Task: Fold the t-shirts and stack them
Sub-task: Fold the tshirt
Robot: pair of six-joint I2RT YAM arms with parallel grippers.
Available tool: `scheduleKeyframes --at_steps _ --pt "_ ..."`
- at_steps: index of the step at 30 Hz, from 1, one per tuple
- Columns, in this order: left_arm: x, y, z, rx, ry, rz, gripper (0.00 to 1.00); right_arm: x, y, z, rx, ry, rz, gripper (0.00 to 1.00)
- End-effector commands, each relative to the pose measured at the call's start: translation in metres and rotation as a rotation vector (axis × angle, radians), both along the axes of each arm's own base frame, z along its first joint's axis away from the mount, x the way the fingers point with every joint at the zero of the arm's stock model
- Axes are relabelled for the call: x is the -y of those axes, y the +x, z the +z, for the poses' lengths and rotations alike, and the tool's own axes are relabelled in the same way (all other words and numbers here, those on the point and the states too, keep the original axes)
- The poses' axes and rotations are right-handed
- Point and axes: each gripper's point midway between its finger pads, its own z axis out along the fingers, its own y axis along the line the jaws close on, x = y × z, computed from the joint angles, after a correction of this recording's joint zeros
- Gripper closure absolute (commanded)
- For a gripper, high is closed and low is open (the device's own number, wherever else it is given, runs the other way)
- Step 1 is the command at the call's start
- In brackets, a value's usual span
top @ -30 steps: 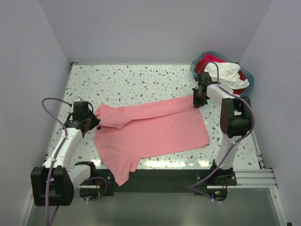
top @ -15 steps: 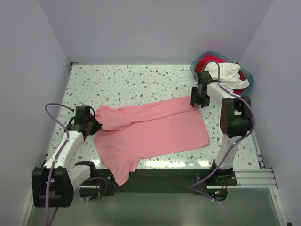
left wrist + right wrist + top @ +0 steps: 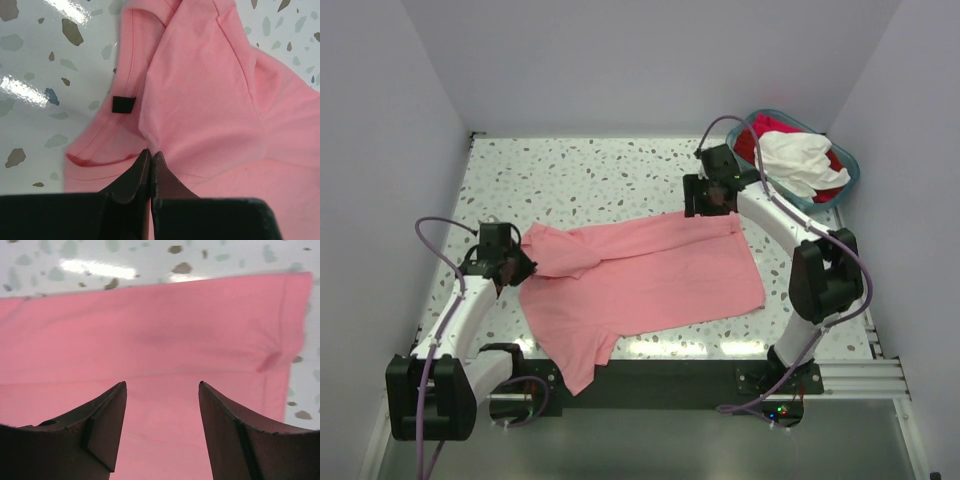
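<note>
1. Your left hand [image 3: 150,156] pinches the salmon-pink t-shirt [image 3: 650,275] beside its collar, fingers pressed together.
2. Your right hand [image 3: 162,390] hangs spread wide over the shirt's upper edge, gripping nothing.
3. You see that shirt lying across the table [image 3: 600,170] at mid-frame; a white t-shirt [image 3: 798,160] and a red t-shirt [image 3: 752,137] sit in the basket [image 3: 856,170] at upper right.

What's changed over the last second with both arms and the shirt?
The right gripper appears to have let go of the salmon-pink t-shirt's far right corner. It swung left along the far edge and now hovers open over the cloth. The left gripper eased slightly nearer and stays shut on the shirt by the collar. The shirt lies much as before.
</note>
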Motion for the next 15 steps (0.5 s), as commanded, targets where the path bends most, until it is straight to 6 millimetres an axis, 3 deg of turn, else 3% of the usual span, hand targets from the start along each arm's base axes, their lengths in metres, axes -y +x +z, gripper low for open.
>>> scheduleKeyframes --at_steps 1,4,5,7,12,13,15 --pt "-0.001 0.008 0.02 0.033 0.011 -0.001 1.0 -0.051 -0.008 0.022 0.043 0.228 0.114 0.38" --pt "0.0 0.007 0.024 0.041 0.006 -0.004 1.0 -0.099 -0.025 0.026 0.055 0.364 0.244 0.39" --pt "0.0 0.007 0.024 0.044 0.005 -0.005 1.0 -0.125 -0.041 0.027 0.035 0.414 0.325 0.39" --pt "0.003 0.004 0.023 0.041 -0.007 -0.018 1.0 -0.155 -0.06 0.02 0.025 0.437 0.405 0.39" --pt "0.022 0.003 0.019 0.06 -0.073 -0.071 1.0 -0.199 -0.093 0.003 -0.049 0.535 0.465 0.39" --pt "0.028 0.004 0.019 0.073 -0.096 -0.088 1.0 -0.213 -0.095 0.006 -0.03 0.586 0.481 0.39" --pt "0.032 0.006 0.018 0.088 -0.112 -0.097 1.0 -0.222 -0.109 -0.004 -0.089 0.646 0.445 0.39"
